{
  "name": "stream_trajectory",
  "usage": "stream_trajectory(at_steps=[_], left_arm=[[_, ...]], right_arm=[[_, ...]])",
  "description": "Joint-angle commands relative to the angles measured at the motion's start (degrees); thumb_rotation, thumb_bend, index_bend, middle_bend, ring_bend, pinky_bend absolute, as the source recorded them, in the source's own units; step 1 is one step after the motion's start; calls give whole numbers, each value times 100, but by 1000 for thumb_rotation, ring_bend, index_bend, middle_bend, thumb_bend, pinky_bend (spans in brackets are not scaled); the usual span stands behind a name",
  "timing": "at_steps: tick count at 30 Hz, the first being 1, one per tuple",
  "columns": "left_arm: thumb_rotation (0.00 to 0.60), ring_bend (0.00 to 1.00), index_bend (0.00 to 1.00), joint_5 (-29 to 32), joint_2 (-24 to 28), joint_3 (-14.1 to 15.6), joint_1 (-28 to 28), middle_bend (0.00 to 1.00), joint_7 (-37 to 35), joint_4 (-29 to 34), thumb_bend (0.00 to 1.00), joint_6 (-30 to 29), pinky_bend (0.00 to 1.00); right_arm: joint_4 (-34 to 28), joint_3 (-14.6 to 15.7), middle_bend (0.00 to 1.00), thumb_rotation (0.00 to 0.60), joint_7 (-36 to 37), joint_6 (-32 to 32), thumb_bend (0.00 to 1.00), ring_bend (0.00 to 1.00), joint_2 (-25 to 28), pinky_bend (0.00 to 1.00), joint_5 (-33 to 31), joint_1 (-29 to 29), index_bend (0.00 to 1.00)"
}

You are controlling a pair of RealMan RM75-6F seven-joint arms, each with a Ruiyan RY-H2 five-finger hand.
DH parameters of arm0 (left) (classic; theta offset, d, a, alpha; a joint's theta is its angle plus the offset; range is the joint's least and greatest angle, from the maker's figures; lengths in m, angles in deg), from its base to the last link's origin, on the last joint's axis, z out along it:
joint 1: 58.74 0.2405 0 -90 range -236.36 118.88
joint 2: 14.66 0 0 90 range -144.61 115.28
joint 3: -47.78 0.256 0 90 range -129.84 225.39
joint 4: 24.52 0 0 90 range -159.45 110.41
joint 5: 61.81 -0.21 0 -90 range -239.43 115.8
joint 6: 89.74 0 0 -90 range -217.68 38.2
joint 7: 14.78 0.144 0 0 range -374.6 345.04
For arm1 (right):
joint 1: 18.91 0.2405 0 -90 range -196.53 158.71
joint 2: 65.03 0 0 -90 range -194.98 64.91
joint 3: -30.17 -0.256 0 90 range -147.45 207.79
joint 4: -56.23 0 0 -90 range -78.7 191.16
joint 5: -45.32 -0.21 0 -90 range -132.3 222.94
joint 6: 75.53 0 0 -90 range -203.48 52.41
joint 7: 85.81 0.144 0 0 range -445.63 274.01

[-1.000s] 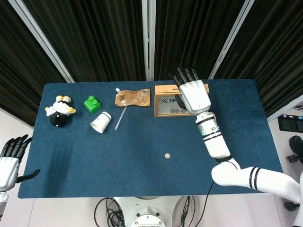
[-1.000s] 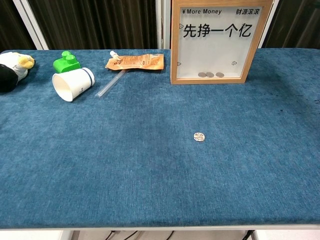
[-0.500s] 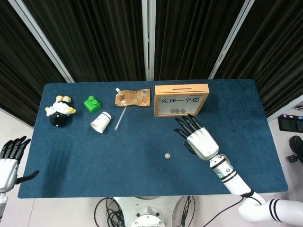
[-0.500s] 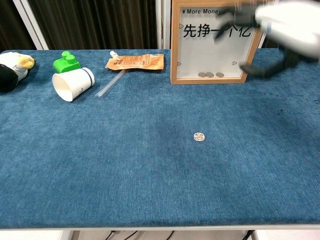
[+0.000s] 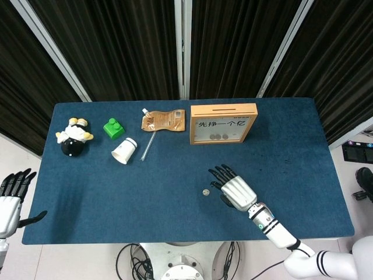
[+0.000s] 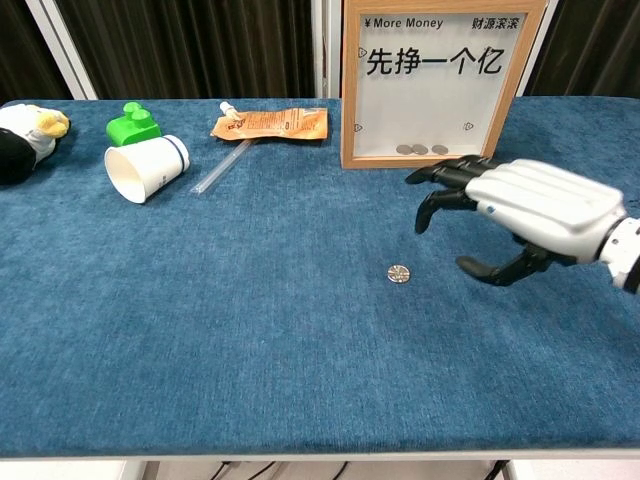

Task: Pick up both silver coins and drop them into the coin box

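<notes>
One small, flat silver coin lies on the blue cloth-covered table, in the near middle, well apart from the wooden-framed coin box with a clear front pane standing at the far edge. Only this loose coin is visible; several coins already rest at the bottom of the box.

The white right hand with black fingers hovers just right of the coin, fingers spread and slightly curled, thumb held apart below; it holds nothing and does not touch the coin. The left hand hangs off the near-left corner of the table, fingers apart and empty.

The main risk is the pick itself: a thin coin lying flat on soft cloth offers almost no edge, so the fingertips may slide over it or push it away across the table. Pressing down hard could drag the cloth. A weak pinch might let it slip during the carry, and the narrow top slot demands careful alignment.
</notes>
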Motion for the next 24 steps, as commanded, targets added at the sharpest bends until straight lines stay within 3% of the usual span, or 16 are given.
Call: stream_trajectory(at_steps=[1, 10, 24], left_arm=[[600, 0, 64, -1, -12, -4, 9, 11, -26, -27, 88, -20, 0], [600, 0, 64, 3, -19, -9, 39, 11, -165, -111, 87, -57, 0], [600, 0, 64, -7, -14, -13, 43, 11, -245, -167, 88, -53, 0]], right_arm=[[153, -68, 70, 600, -93, 106, 370, 0, -166, 0, 10, 13, 337], [488, -200, 70, 600, -138, 314, 353, 0, -522, 0, -50, -11, 372], [588, -311, 67, 600, -217, 554, 358, 0, -633, 0, -60, 2, 383]])
